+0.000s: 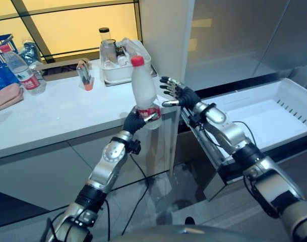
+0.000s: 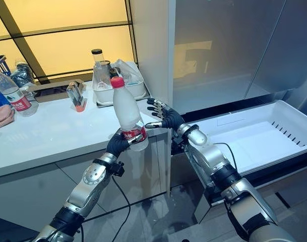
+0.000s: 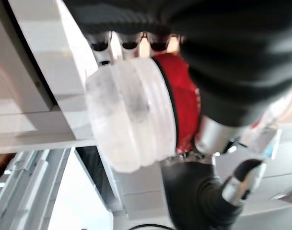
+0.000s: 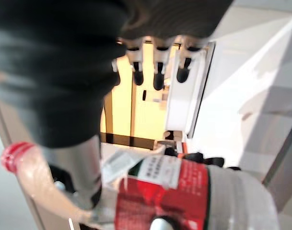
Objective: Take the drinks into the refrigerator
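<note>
Item: clear plastic drink bottle with a red cap and red label band (image 1: 143, 91). Position: upright, off the white countertop (image 1: 57, 113), held in the air over its front right corner, beside the open white refrigerator drawer (image 2: 254, 136).

Left hand (image 1: 135, 121): my fingers are curled round the bottle's lower part at the label; the left wrist view shows the ribbed base (image 3: 131, 117) sticking out past the grip.

Right hand (image 2: 163, 117): fingers spread and straight, just beside the bottle at label height, thumb tip near or touching the label; I cannot tell which. It grips nothing.

Step in hand, as I judge it: passing the bottle from left hand to right, since the drawer lies on my right side.

Method notes: close the right fingers round the body above the left hand's grip, where the wall is free. Keep the bottle vertical. Let the left hand loosen only once the right has a firm wrap. The plastic looks thin, so squeeze moderately.

Also on the counter: a second red-capped bottle (image 1: 19, 70) by a blue basket (image 1: 2, 63), and a white bin of containers (image 1: 124, 68).
</note>
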